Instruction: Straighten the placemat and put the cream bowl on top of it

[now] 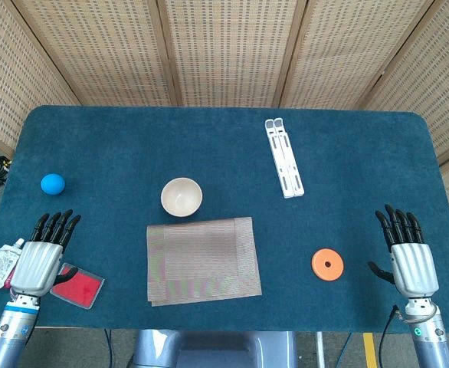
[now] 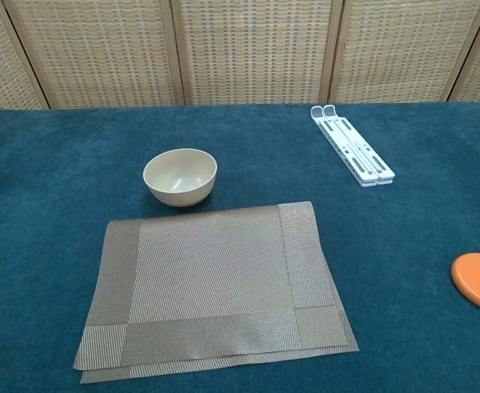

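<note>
- The mat (image 1: 203, 261) lies at the table's near centre, folded over on itself: a second layer peeks out along its near edge, and its sides run slightly askew to the table (image 1: 224, 130) edge.
- The bowl (image 1: 181, 197) stands upright and empty at about 11 o'clock from the mat, just beyond its far edge; in the chest view it looks just clear of the mat, not on it.
- The left hand (image 1: 40, 257) hovers at 9 o'clock from the mat, well apart from it, fingers straight and holding nothing; under it lie a red card (image 1: 77, 286) and a crumpled packet (image 1: 0, 264).
- The right hand (image 1: 408, 257) waits at 3 o'clock, likewise empty with fingers extended; an orange disc (image 1: 327, 264) sits between it and the mat.
- Judged step: neither hand has begun, so straightening comes first.
- To do it well, I would pin one side flat with one palm and draw the loose layer out with the other hand, so the woven sheet does not skid on the cloth.
- Work from the near edge, where the layers separate, since thin fabric is hard to pinch elsewhere.
- Keep the sweep away from 11 o'clock, or the mat may nudge the bowl.
- Square the edges to the table before lifting the bowl by its rim.
- The white stand (image 1: 284, 157) at 1 o'clock and blue ball (image 1: 53, 183) at 10 o'clock are out of the way.
</note>
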Controlling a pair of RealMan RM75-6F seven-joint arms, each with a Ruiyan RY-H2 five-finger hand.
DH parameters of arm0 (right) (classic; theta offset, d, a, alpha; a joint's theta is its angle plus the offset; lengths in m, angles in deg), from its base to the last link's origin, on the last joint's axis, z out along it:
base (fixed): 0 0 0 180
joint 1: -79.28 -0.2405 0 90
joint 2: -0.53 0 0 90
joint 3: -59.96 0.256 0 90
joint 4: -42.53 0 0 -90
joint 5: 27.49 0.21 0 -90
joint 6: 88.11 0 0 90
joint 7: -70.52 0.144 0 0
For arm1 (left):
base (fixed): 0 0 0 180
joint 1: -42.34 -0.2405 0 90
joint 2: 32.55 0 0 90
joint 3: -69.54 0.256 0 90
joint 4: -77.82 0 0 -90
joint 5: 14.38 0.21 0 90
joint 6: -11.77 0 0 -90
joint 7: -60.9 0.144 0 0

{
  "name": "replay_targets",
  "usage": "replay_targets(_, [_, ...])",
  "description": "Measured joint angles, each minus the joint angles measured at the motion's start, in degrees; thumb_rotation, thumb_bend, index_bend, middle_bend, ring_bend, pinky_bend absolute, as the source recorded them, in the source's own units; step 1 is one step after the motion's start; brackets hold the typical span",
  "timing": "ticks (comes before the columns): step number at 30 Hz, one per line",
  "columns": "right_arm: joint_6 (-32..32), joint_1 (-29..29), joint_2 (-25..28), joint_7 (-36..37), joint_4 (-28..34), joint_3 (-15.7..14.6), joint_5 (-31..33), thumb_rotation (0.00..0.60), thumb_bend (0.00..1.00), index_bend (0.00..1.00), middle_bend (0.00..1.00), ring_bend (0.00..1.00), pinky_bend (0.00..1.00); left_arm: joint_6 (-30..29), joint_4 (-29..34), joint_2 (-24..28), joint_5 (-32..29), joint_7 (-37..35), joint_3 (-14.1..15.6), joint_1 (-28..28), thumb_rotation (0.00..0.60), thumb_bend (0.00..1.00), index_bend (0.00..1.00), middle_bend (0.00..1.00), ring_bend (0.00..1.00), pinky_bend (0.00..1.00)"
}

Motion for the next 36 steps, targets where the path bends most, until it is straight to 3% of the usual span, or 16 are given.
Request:
replay_targets(16, [-0.25, -0.02, 0.58, 1.06, 0.55, 0.19, 0.24, 0.600, 0.12, 0.00, 0.00, 0.00, 0.00, -0.24, -1.01, -0.94, 1.71, -0.21, 0.09, 0.44, 0.600, 0.06, 0.00, 0.00, 0.00, 0.00])
replay_targets(24, [-0.39, 0.08, 0.86, 1.34, 0.88, 0.04, 0.24, 0.600, 0.12, 0.00, 0.00, 0.00, 0.00, 1.56, -1.93, -2.51, 1.04, 0.51, -1.47, 2.44, 0.600, 0.09, 0.01, 0.00, 0.00, 0.00])
replay_targets(29, [-0.32, 0.10, 1.04, 1.70, 1.12, 0.10, 0.21, 0.600, 0.12, 0.00, 0.00, 0.00, 0.00, 4.34, -3.29, -4.89, 0.63, 1.64, -3.69, 5.85, 0.600, 0.19, 0.24, 0.00, 0.00, 0.00])
replay_targets(36, [-0.94, 0.10, 1.35, 2.71, 1.24, 0.14, 0.83, 0.600, 0.12, 0.00, 0.00, 0.00, 0.00, 9.52, -7.48, -9.64, -0.97, 2.48, -6.32, 11.00, 0.600, 0.25, 0.36, 0.00, 0.00, 0.00])
